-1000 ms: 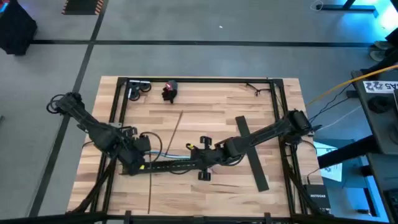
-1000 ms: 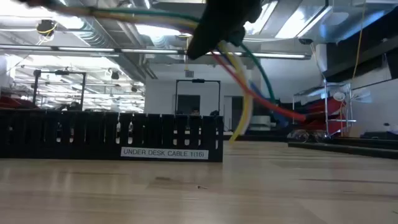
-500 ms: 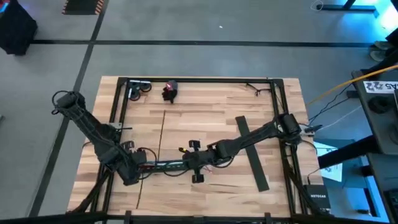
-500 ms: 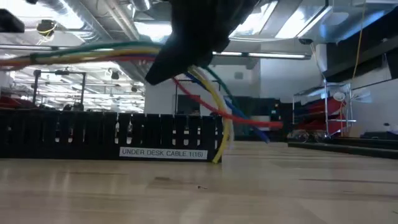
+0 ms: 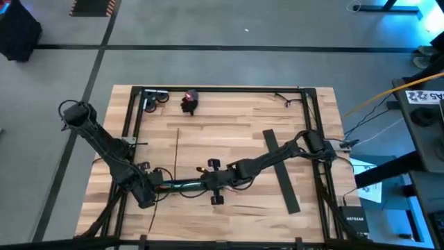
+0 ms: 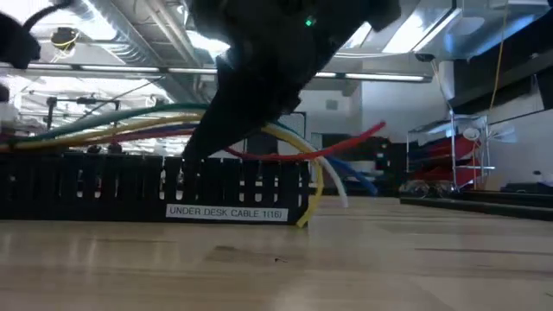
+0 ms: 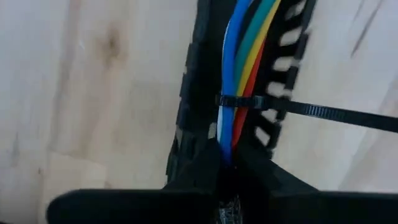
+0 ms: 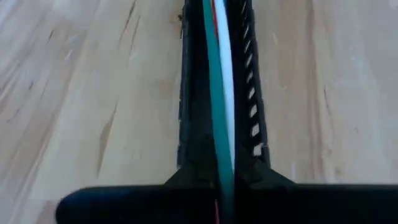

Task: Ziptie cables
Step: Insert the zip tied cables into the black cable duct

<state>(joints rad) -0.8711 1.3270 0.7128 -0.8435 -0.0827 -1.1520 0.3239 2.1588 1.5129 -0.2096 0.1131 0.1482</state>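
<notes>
The cables [image 5: 182,185] are a bundle of green, yellow, red, blue and white wires stretched between my two grippers near the table's front. They run along and just above a black slotted cable tray [image 6: 155,186]. A dark zip tie [image 7: 249,102] wraps the bundle just past my left gripper [image 7: 227,160], its tail [image 7: 339,116] sticking out sideways. My left gripper [image 5: 152,187] is shut on the bundle's left end. My right gripper [image 5: 208,184] is shut on it farther right. The free ends [image 6: 333,168] fan out past the right gripper and curve down. My left gripper pinches the bundle's left part [image 7: 230,146] between its two fingers, just behind the zip tie. The cables run out straight ahead along the fingers, above the tray. My right gripper pinches the green, white and red cables [image 8: 221,158] between its two fingers, above the tray. The bundle runs straight ahead of them, and its free ends [image 6: 311,186] hang past the gripper.
A long flat black bar [image 5: 281,170] lies slantwise at the right. A small dark and red object [image 5: 189,101] and a metal tool [image 5: 154,99] lie at the far left. A black frame [image 5: 222,89] borders the table.
Both grippers have moved toward the table's left and near edges and come down, carrying the bundle. The cables now run low over the slotted tray, and their free ends droop beside the tray's end. The zip tie's tail has shifted left with them.
</notes>
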